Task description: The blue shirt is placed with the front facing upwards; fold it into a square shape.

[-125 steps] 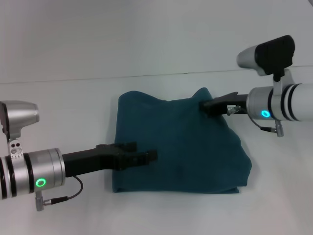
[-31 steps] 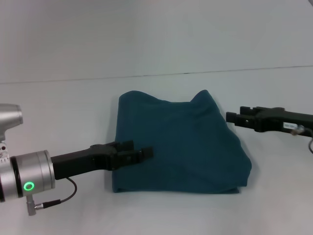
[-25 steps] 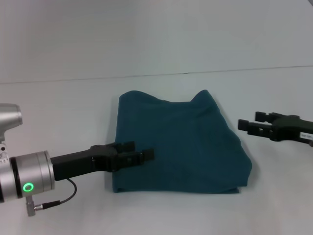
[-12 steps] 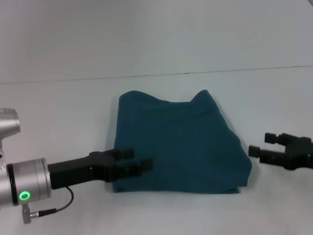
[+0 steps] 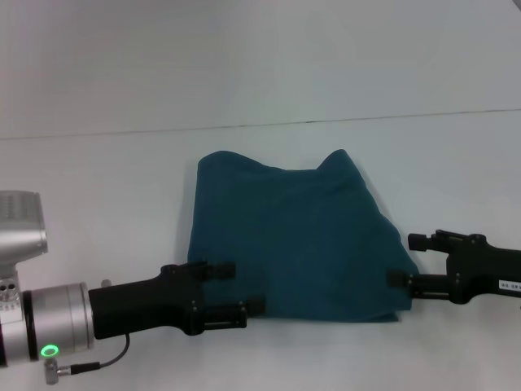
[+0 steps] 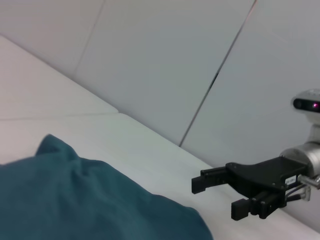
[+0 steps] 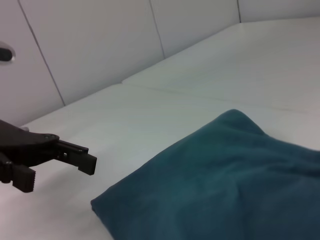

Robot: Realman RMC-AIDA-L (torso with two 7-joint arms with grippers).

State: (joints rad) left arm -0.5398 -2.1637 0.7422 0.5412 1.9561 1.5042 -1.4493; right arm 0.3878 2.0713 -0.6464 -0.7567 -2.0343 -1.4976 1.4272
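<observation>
Blue shirt [image 5: 297, 240], folded, mid-table: soft, limp, light cotton, likely best pinched at its near corners, where left gripper [image 5: 241, 287] and right gripper [image 5: 404, 261] sit, both jaws parted, empty.

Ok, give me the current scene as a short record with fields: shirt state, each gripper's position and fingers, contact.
shirt: blue shirt lies folded in a rough rectangle on the white table, no lettering showing
left gripper: open, at the shirt's near left corner
right gripper: open, at the shirt's near right corner
contact: neither gripper holds the fabric
far edge: two raised humps of cloth
</observation>
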